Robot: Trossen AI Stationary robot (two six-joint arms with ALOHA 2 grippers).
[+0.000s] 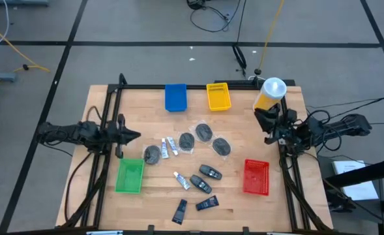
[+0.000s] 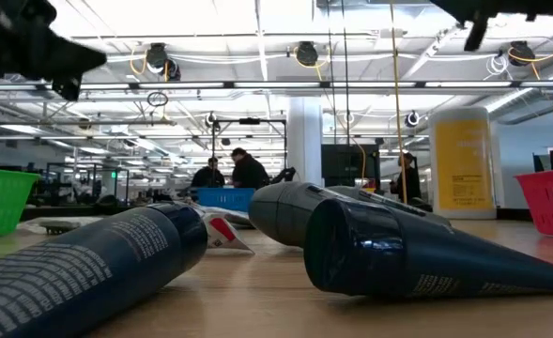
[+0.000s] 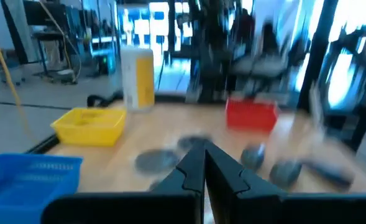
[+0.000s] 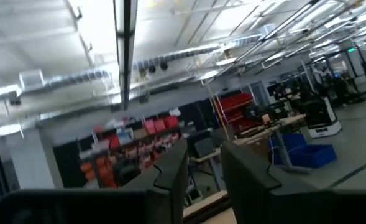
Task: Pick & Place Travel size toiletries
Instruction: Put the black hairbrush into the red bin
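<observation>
- Nearest the front edge of the pale wooden plank worktop (image 1: 100,98), two dark blue-black flat tubes (image 1: 179,211) (image 1: 206,203) lie close together; the low view shows them large, on their sides.
- Just behind them sit two black oval pieces (image 1: 201,184) (image 1: 210,172) and a small white tube (image 1: 181,180).
- To either side stand a green plastic basket (image 1: 130,175) on the left and a red plastic basket (image 1: 256,177) on the right.
- Mid-worktop, four dark grey round flat discs in clear wrap (image 1: 152,153) (image 1: 186,140) (image 1: 203,132) (image 1: 221,145) spread in a loose arc, with two more small white tubes (image 1: 165,148) (image 1: 173,145) between the leftmost discs.
- The left gripper (image 1: 134,136) hangs over the worktop's left edge, its fingers (image 3: 227,174) pressed together on nothing.
- The right gripper (image 1: 265,116) is raised at the right edge beside the bottle, pointing up at the ceiling; its fingers (image 4: 173,171) stand a little apart with nothing between them.
- At the far edge stand a blue plastic basket (image 1: 175,97), a yellow plastic basket (image 1: 218,96) and a big yellow bottle with a white cap (image 1: 270,93).
- Beyond the worktop lies grey tiled floor with loose cables (image 1: 211,16); the low view shows a bright workshop hall where two people (image 2: 231,171) are at a far bench.
</observation>
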